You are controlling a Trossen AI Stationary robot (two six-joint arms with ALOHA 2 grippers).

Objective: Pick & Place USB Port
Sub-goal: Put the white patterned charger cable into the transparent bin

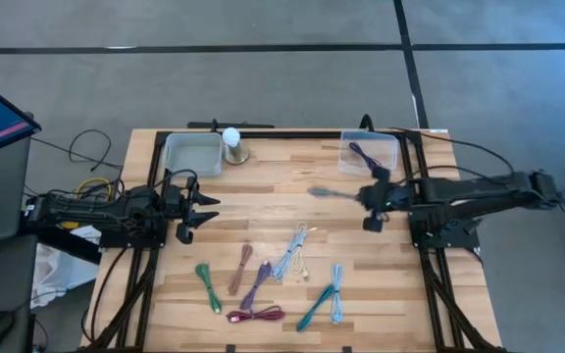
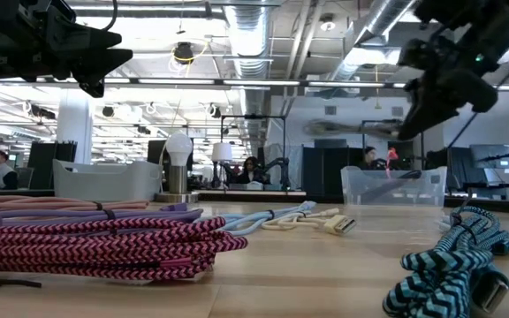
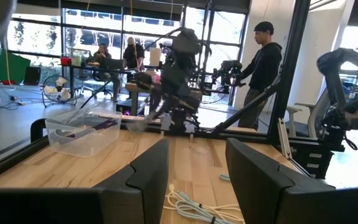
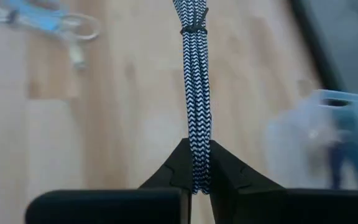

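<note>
The right end effector (image 4: pixel 196 163) pinches a black-and-white braided USB cable (image 4: pixel 194 93), its long axis running straight out from the fingers, above the tabletop (image 1: pixel 263 201) just beside the clear plastic bin (image 1: pixel 381 145). The left end effector (image 1: pixel 192 208), spread, waits well apart.

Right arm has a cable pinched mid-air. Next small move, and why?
Probably carry it toward the clear bin at the table's back right. The right pincer is shut on the black-and-white braided cable, which hangs above the wood, not yet over the bin, where a purple cable already lies. The left pincer waits open at the left.
</note>
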